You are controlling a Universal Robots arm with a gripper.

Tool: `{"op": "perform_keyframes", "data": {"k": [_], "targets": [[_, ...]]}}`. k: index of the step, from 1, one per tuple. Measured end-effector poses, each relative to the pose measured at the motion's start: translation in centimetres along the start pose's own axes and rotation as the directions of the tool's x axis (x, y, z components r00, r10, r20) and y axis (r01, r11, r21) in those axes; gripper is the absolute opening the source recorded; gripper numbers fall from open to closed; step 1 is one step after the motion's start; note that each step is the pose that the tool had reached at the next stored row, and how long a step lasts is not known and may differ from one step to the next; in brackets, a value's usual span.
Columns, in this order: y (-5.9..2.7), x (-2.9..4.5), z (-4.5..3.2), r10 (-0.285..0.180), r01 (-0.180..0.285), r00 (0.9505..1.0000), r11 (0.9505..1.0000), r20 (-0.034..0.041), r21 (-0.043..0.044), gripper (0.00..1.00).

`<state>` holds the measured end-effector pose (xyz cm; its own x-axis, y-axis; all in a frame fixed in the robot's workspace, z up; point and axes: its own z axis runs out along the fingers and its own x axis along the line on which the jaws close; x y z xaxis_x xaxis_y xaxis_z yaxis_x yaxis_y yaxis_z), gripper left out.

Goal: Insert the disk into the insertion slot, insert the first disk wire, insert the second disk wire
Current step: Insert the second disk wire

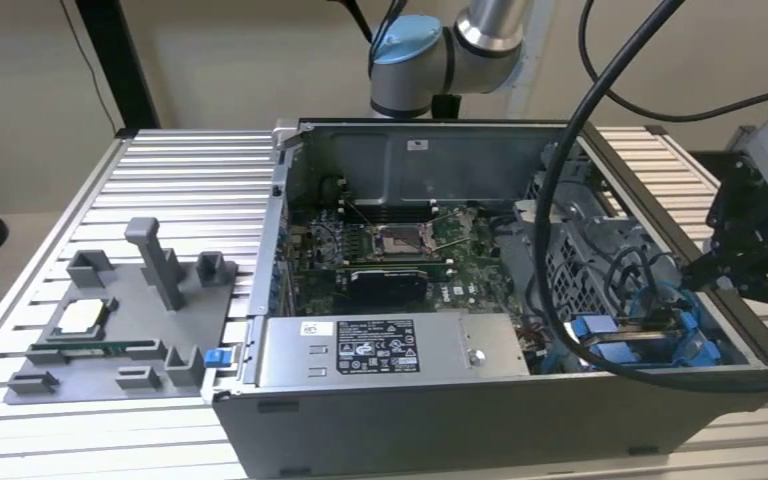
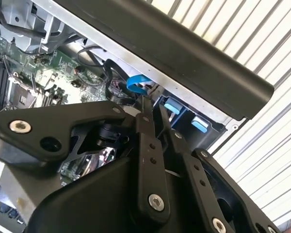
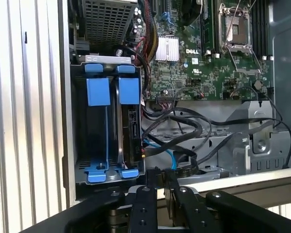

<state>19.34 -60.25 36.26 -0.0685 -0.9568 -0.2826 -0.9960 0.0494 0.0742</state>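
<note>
The insertion slot [image 1: 631, 335] is the blue-fitted drive bay at the near corner of the open grey case, on the exterior view's right. In the first wrist view the disk [image 3: 132, 133] stands edge-on inside the bay [image 3: 78, 126], beside an empty blue frame [image 3: 98, 92]. A thin blue wire [image 3: 170, 156] and loose black wires [image 3: 184, 124] lie beside the bay. My gripper [image 1: 695, 283] hangs over the case's wall by the bay. Its black fingers are shut, and the gripper [image 2: 146, 103] [image 3: 160, 175] ends just short of the blue wire [image 2: 136, 82]. Whether they touch it is hidden.
The grey labelled power-supply box [image 1: 371, 350] fills the case's near side, with the motherboard [image 1: 391, 250] behind it. Thick black cables [image 1: 558, 220] hang across the case. A grey fixture [image 1: 117, 320] with small parts sits on the slatted table at the exterior view's left.
</note>
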Motion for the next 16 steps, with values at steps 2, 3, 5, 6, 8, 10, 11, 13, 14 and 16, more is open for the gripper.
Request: {"op": "perform_keyframes", "data": {"k": [2,3,5,6,8,10,11,13,14,16], "targets": [[0.0,0.01,0.05,0.0,0.0,1.0,1.0,0.0056,-0.0001,1.0],[-0.01,0.01,0.06,0.0,0.0,1.0,1.0,0.0082,0.0,1.0],[0.0,0.02,0.08,0.0,0.0,0.9999,1.0,0.0137,0.0001,1.0],[-0.01,0.02,0.09,0.0,0.0,0.9999,1.0,0.0161,0.0002,1.0],[-0.01,0.02,0.1,0.0,0.0,0.9998,1.0,0.0206,0.0006,0.0],[-0.01,0.02,0.1,-0.001,0.001,0.9997,1.0,0.0247,0.0012,0.0],[-0.01,0.02,0.1,-0.001,0.001,0.9997,1.0,0.0264,0.0015,0.0],[-0.01,0.02,0.12,-0.001,0.001,0.9996,1.0,0.0279,0.0017,0.0],[-0.01,0.03,0.12,-0.001,0.001,0.9996,1.0,0.0281,0.0018,0.0],[-0.01,0.03,0.11,-0.001,0.001,0.9996,1.0,0.028,0.0018,0.0]]}}
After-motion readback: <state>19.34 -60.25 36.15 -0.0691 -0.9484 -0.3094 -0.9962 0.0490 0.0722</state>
